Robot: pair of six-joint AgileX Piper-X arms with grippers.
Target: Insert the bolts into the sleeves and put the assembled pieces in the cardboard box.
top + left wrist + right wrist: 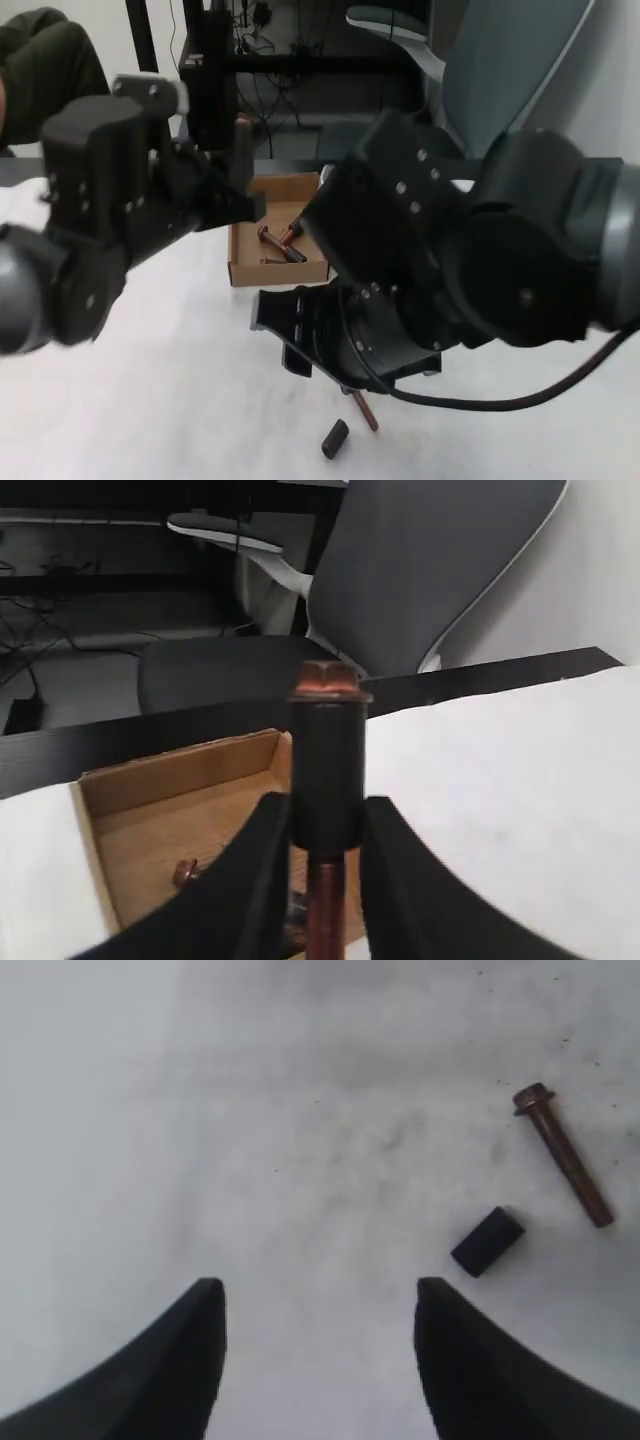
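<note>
1. Surface: white bench top [150, 400] with a black strip [480, 680] along its far edge. Behind it are a grey office chair [430, 570] and hanging cables [270, 90]
2. cardboard box [170, 770] sits open by the far edge of the bench top, about mid-width. At least two assembled pieces [280, 240] lie inside
3. Left arm: raised above the bench top, with the left gripper [325, 812] right at the box and its fingers pointing toward the far edge. It is clamped on a black held sleeve [325, 770], upright, with the copper held bolt [328, 680] through it. Bolt head sits on top of the sleeve, and the shank sticks out below between the fingers
4. Right arm: bent down over the bench top nearer the near edge. The right gripper [320, 1288] faces bare surface, fingers spread, nothing between them
5. loose bolt [563, 1155] lies flat close to the near edge. The loose sleeve [488, 1242] lies on its side just beside it, not touching. Both are near the right gripper but apart from it
</note>
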